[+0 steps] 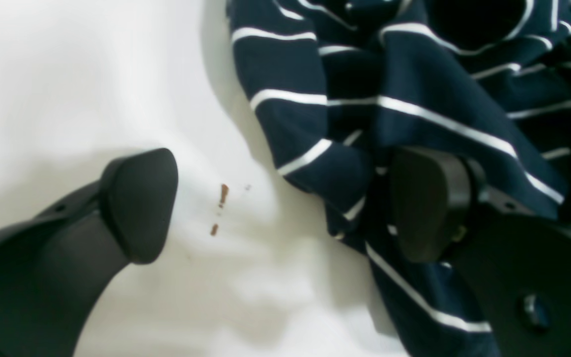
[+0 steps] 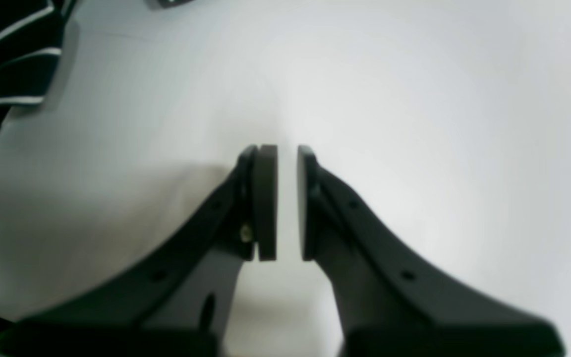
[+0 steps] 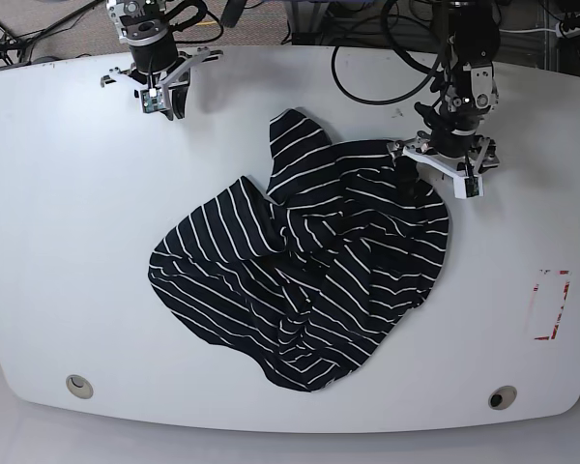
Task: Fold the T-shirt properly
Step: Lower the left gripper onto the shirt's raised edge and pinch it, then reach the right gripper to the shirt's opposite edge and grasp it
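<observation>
Fingers (image 1: 139, 206) of the left gripper (image 1: 285, 208) are spread wide: in the left wrist view one pad stands over the bare white table (image 1: 67, 89) and the other pad rests at the edge of the T-shirt (image 1: 414, 99), with a hanging fold of the cloth between them, not pinched. Two small brown marks (image 1: 222, 194) lie on the table between the pads. Fingers (image 2: 265, 203) of the right gripper (image 2: 287, 203) are almost pressed together, with only a narrow slit between the pads, and they hold nothing; below them is bare table. In the base view the T-shirt lies crumpled in the middle of the table, dark with thin white stripes, its widest part toward the near left and one sleeve or corner pointing to the far side. Its right edge reaches the left gripper at the right of the scene. At the far left the right gripper is well apart from the cloth. Near the right edge is a broken red rectangular outline on the table.
</observation>
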Controlling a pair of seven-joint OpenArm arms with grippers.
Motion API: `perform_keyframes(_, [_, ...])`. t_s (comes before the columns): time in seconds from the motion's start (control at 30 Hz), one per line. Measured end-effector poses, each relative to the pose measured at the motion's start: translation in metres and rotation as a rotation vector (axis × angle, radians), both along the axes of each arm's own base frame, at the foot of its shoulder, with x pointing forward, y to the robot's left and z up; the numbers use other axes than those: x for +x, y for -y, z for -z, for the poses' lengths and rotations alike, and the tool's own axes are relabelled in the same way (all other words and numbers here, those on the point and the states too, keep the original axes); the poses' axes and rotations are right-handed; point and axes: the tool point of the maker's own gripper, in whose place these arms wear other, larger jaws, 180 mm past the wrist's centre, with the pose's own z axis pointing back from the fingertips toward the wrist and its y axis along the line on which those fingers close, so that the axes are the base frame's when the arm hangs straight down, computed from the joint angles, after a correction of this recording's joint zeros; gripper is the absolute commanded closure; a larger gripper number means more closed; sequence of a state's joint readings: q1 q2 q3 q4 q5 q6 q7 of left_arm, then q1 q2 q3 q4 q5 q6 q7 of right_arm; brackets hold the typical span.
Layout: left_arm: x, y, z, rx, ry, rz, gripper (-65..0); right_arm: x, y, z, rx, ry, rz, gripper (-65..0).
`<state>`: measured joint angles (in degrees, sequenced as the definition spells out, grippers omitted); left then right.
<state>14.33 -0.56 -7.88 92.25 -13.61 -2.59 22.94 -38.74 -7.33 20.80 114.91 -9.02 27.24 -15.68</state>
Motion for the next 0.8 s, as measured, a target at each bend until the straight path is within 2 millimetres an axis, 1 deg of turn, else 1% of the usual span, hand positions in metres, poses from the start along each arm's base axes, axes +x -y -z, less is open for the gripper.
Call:
perform_keyframes(0.03, [0.003,0.001,0.0,-0.005,0.0,-0.006,-51.0,0.0,0.0,0.0,0.0,-0.002,0.0,-6.5])
perform_keyframes(0.2, [0.012,0.013,0.005,-0.033,0.003,0.004,-26.4,-0.001,-0.001,0.0,0.002,-0.002,0.001,-6.5])
perform_keyframes(0.3, [0.019,0.017,0.006,-0.036,-0.002,0.019,-3.6,-0.001,0.0,0.0,0.0,-0.002,0.001,-6.5])
perform_keyframes(0.33, [0.019,0.018,0.005,-0.039,-0.002,0.021,0.0,0.0,0.0,0.0,-0.001,0.0,0.0,-6.5])
perform_keyframes(0.43, [0.015,0.017,0.009,-0.035,-0.014,0.021,-1.1,0.006,0.008,-0.001,-0.007,0.009,0.026,-7.0])
perform_keyframes(0.5, [0.009,0.015,0.01,-0.028,-0.026,0.026,0.0,0.013,0.02,0.001,-0.03,-0.009,0.053,-7.1])
perform_keyframes(0.53, [0.007,0.013,0.009,-0.022,-0.036,0.035,0.0,0.019,0.022,0.0,-0.036,-0.01,0.063,-7.3])
perform_keyframes(0.6, [-0.001,0.003,0.005,0.018,-0.05,0.061,0.0,0.027,0.025,0.001,-0.05,-0.034,0.062,-7.9])
perform_keyframes(0.63, [-0.005,-0.005,0.002,0.042,-0.049,0.061,0.0,0.034,0.025,-0.001,-0.05,-0.03,0.065,-9.2])
perform_keyframes(0.67, [-0.009,-0.01,0.001,0.059,-0.053,0.063,0.0,0.042,0.024,-0.004,-0.049,-0.02,0.062,-11.4])
perform_keyframes(0.73, [-0.019,-0.022,-0.004,0.1,-0.053,0.069,0.0,0.055,0.023,-0.008,-0.047,-0.015,0.062,-19.3])
perform_keyframes(0.8, [-0.031,-0.033,-0.008,0.144,-0.063,0.088,0.0,0.071,0.021,-0.015,-0.044,0.003,0.058,-24.3])
